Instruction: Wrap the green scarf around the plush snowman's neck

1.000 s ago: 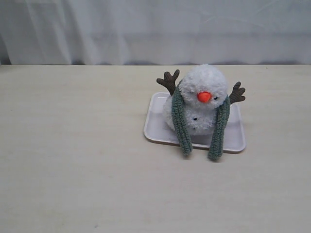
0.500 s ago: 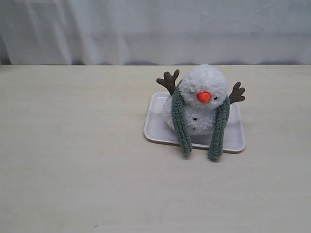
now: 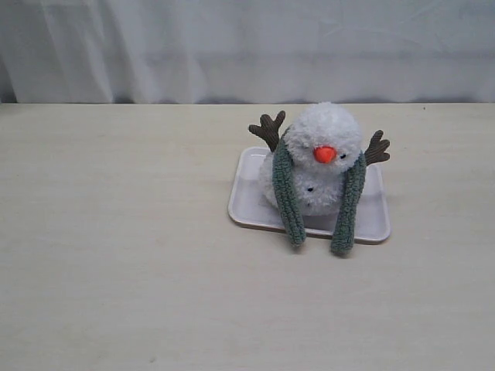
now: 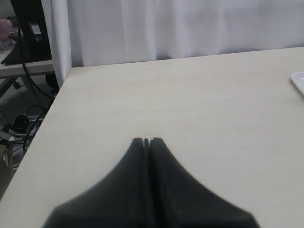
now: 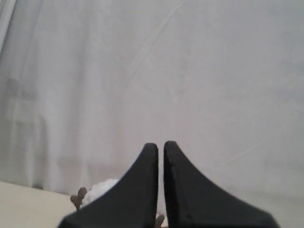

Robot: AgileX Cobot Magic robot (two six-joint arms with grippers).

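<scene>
Seeing nothing moved in last sec: green scarf (image 3: pixel 288 193) drapes plush snowman (image 3: pixel 325 131) neck, ends loose, well beyond my right pincer (image 5: pixel 160 147). It and left pincer (image 4: pixel 146 141) both closed, empty. Prob. done.

The left gripper (image 4: pixel 146 141), built of two black tapering fingers, is seen pressed fully together with nothing held between them, and is carried low over the pale beige flat table (image 4: pixel 213 104), pointed across its top. The right gripper (image 5: pixel 157 144), of the same black tapering build, is likewise closed and empty, and is held higher above that table.
</scene>
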